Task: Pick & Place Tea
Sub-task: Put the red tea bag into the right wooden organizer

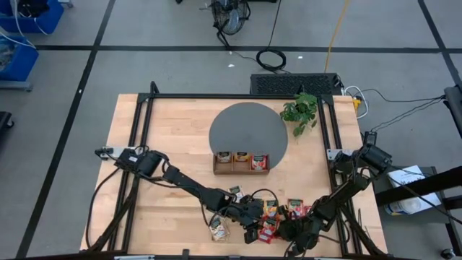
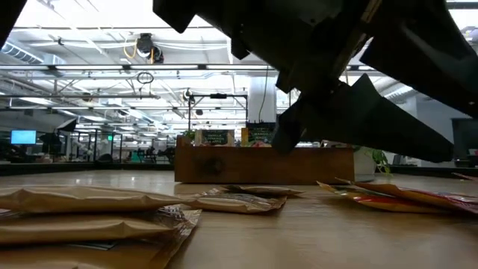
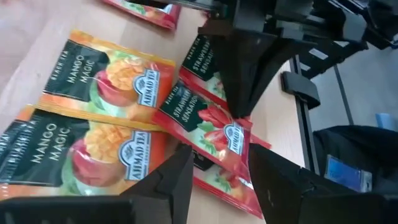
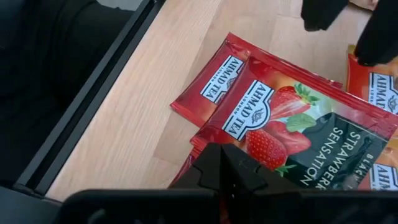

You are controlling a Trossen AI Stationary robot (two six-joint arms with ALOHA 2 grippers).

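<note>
The right end effector (image 4: 227, 163) was closed on the edge of a red strawberry sachet (image 4: 292, 134) lying among the tea sachets (image 1: 278, 211) at the worktop's (image 1: 173, 130) front edge. The left end effector (image 3: 217, 165) hovered open just beside.

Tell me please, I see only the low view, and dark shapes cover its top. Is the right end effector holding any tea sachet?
Observer: Yes. The right end effector is shut on the edge of a red strawberry sachet that lies on the table.
Operator: And the left one?
Observer: The left end effector is open, poised over that same red sachet.
Operator: What is inside the wooden tray?
Observer: The wooden tray holds one sachet in each of its three slots.
</note>
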